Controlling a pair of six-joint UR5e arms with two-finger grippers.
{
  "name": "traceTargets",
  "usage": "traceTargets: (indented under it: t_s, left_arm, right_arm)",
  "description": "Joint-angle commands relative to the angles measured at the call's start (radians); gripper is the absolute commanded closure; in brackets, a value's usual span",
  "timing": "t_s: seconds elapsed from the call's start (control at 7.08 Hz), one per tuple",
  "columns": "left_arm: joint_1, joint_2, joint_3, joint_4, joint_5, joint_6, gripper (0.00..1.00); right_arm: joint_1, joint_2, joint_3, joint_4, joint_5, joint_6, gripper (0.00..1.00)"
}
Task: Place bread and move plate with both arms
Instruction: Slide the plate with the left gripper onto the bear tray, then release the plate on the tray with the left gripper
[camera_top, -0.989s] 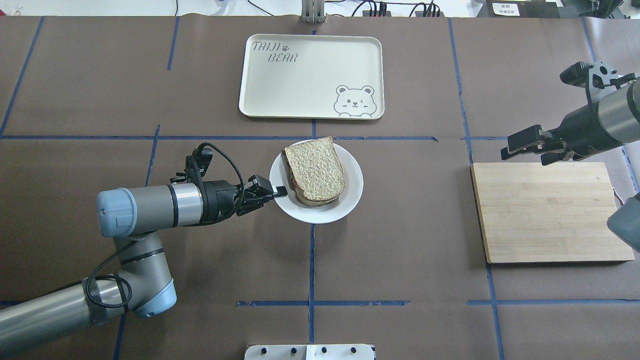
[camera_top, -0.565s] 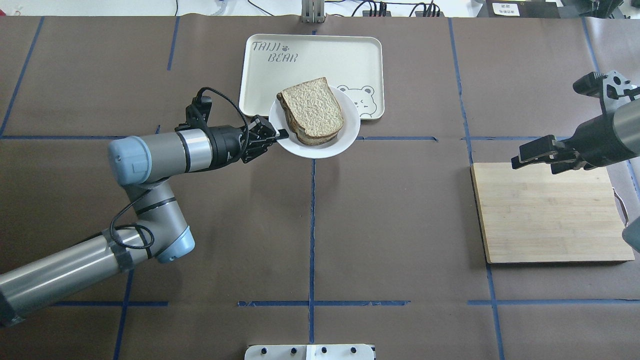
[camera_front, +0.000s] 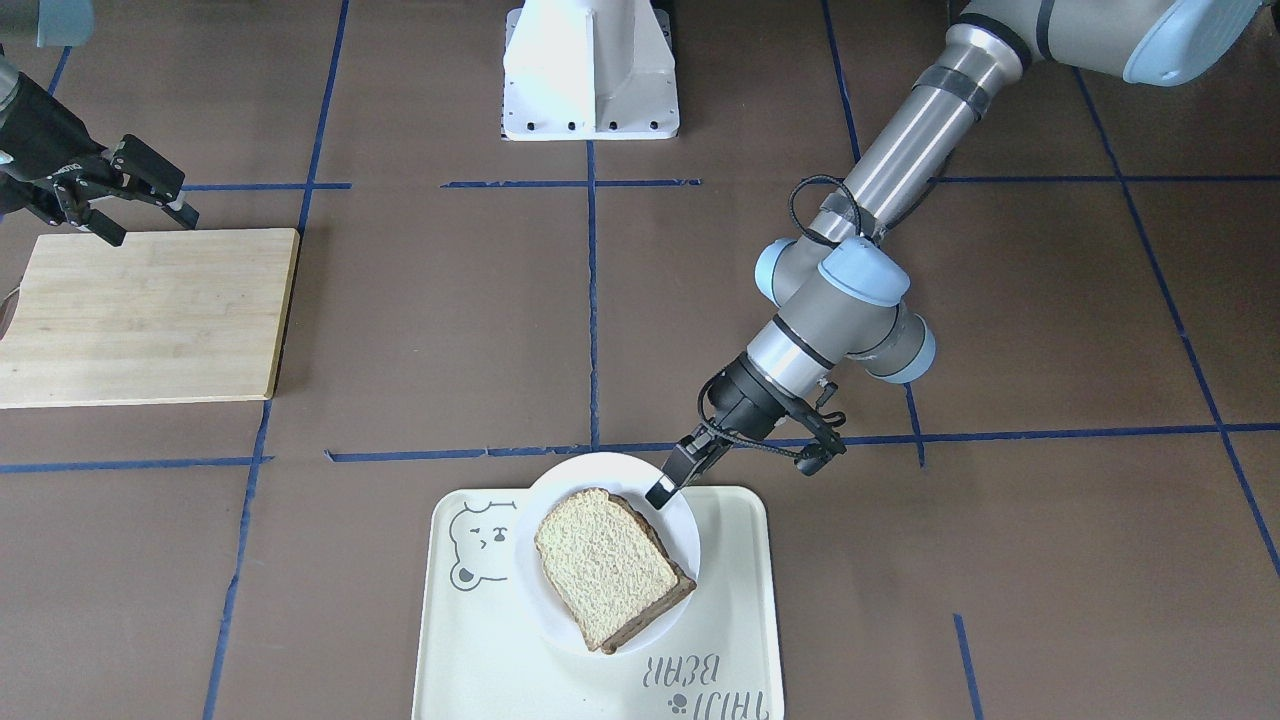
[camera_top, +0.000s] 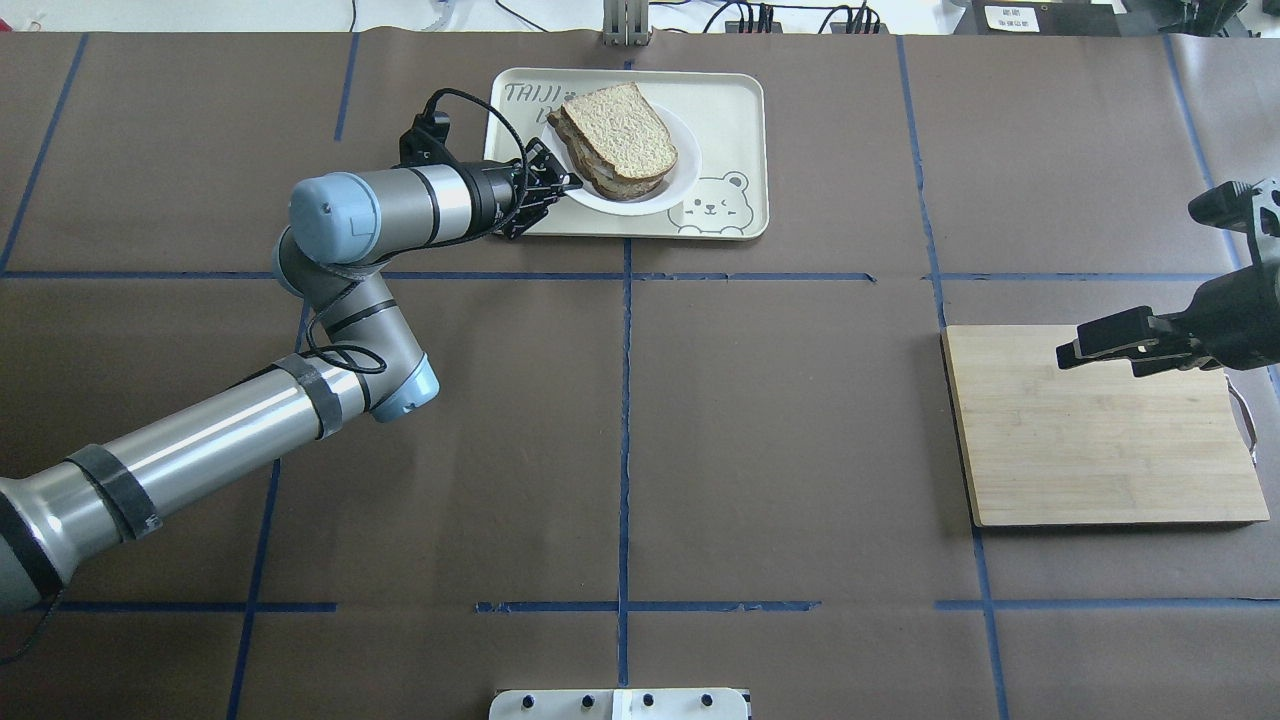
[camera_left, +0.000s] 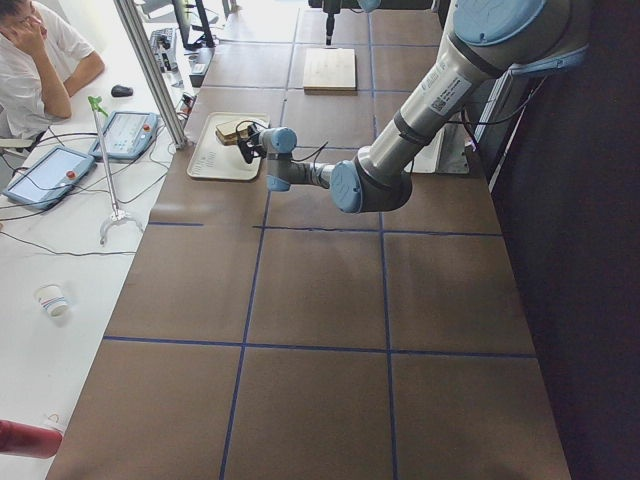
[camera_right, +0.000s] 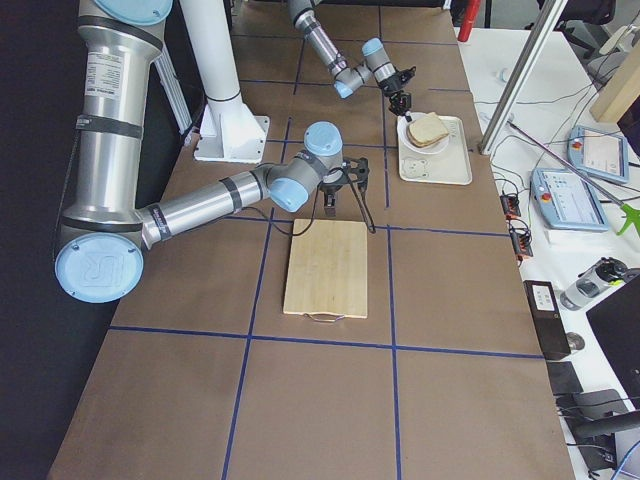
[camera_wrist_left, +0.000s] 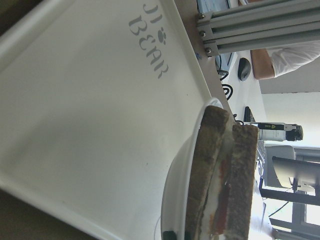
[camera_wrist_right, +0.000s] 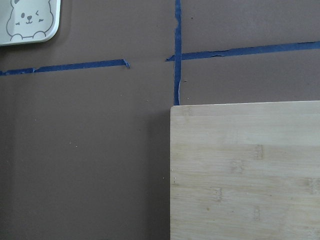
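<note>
White plate (camera_top: 645, 206), bread (camera_top: 618, 128) on top, is over the tray (camera_top: 730, 110), its rim pinched by the left claw (camera_top: 560, 185), likely to keep it level; right claw (camera_front: 148, 222) hangs spread, empty, above the board (camera_top: 1100, 450).

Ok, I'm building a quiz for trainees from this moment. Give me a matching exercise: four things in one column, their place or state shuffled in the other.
1 plate
2 bread
3 left gripper
4 right gripper

A open, near the wooden board
B shut on the plate's rim
C topmost slice on the plate
D over the bear tray

Pairs: 1-D, 2-C, 3-B, 4-A
</note>
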Motion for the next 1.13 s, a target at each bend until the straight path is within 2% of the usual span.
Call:
traceTargets:
  t_s: [0.0,0.56,0.71,0.85,0.99]
  left_arm:
    - [-0.003,-0.055,0.105,-0.001,0.002,-0.002,1.0]
    - [-0.002,-0.072,0.156,-0.001,0.002,-0.002,1.0]
    - [-0.002,-0.074,0.159,-0.001,0.002,-0.002,0.94]
    - [-0.003,-0.074,0.157,-0.001,0.002,-0.002,0.83]
    - [-0.003,-0.074,0.157,-0.001,0.002,-0.002,0.65]
  right_arm:
    - [0.0,-0.002,-0.001,0.002,-0.001,0.0,0.0]
    - [-0.001,-0.002,-0.006,0.002,-0.001,0.002,0.0]
    - [-0.001,-0.002,-0.006,0.002,-0.001,0.002,0.0]
    - [-0.001,-0.001,-0.006,0.002,-0.001,0.002,0.0]
    - [-0.001,0.001,-0.004,0.002,0.001,0.002,0.0]
